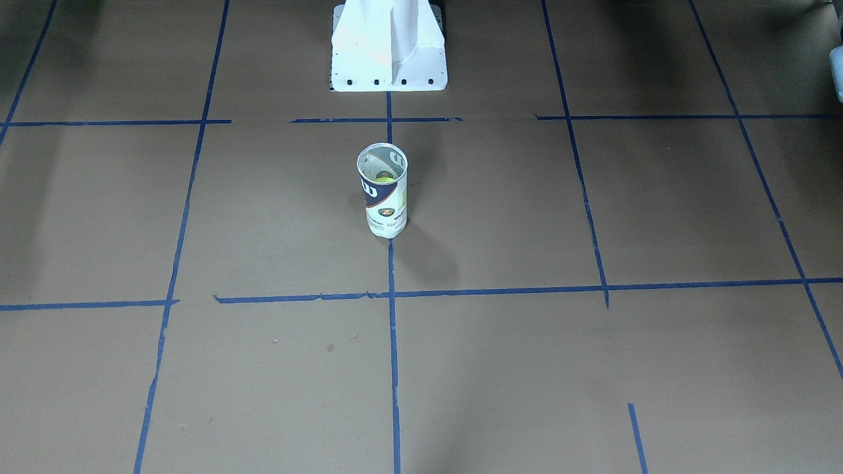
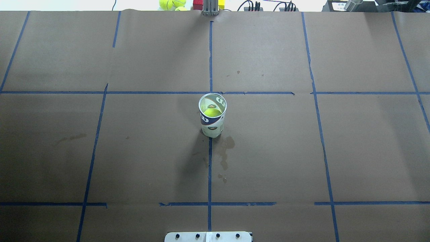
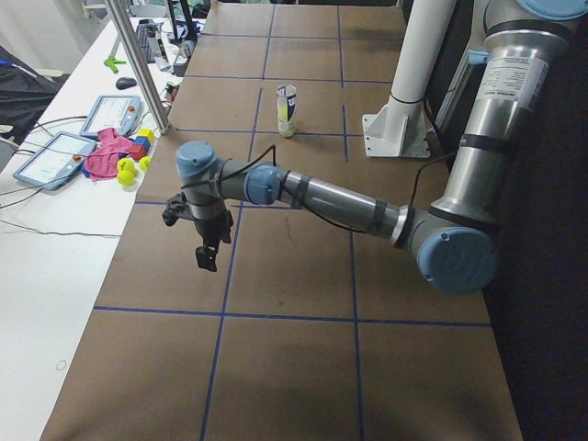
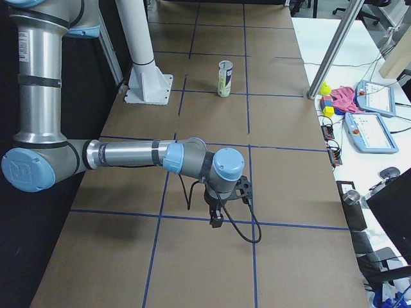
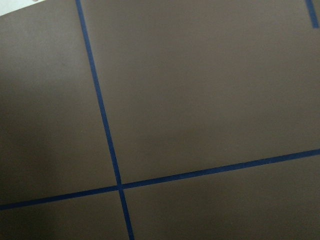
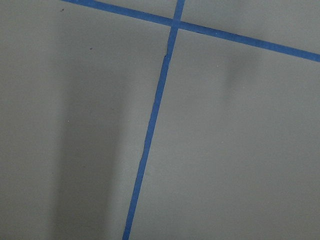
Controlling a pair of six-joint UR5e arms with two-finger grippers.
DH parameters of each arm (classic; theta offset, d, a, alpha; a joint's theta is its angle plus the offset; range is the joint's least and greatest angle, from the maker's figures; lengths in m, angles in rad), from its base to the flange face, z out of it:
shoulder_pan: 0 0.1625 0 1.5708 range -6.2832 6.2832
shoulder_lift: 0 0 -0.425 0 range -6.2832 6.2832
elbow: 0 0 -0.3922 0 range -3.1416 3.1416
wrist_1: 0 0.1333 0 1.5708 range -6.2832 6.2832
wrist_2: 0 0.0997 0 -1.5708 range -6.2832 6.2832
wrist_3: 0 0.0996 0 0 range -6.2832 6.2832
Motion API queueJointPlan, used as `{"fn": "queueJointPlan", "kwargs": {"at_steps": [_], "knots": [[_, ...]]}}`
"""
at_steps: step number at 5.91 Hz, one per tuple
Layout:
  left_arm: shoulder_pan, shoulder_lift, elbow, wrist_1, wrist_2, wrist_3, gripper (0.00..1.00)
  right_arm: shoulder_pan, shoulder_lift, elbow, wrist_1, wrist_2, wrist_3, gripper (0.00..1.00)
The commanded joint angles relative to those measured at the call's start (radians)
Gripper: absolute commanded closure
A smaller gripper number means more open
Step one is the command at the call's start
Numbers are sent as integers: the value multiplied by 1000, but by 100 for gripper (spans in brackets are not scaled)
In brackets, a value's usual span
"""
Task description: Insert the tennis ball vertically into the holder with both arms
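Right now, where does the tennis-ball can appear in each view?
Exterior front-facing: the can at centre, below the white pedestal.
Overhead exterior: can at centre, above the pedestal's base.
Exterior left: can upper middle, left of the pedestal.
Exterior right: can upper middle, right of the pedestal.
Left wrist-mounted: not in it.
Right wrist-mounted: not in it.
Shared landmark: the white pedestal.

The left arm [image 3: 331,197] and right arm [image 4: 128,155] are stretching out level, with the left gripper [image 3: 208,255] and right gripper [image 4: 216,220] hanging downward. The 2 are not gripping anything.

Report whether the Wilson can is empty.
Not empty: the upright Wilson can has a yellow-green tennis ball inside, seen through its open top.
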Motion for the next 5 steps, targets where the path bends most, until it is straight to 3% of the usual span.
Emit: {"fn": "queueJointPlan", "kwargs": {"at_steps": [1, 2, 5], "knots": [[-68, 97, 13, -27, -56, 41, 0, 0, 0, 0, 1, -5, -3, 0], [-119, 143, -1, -36, -116, 63, 0, 0, 0, 2, 1, -7, -3, 0], [-118, 145, -3, -35, -113, 57, 0, -2, 2, 3, 1, -4, -4, 0]]}}
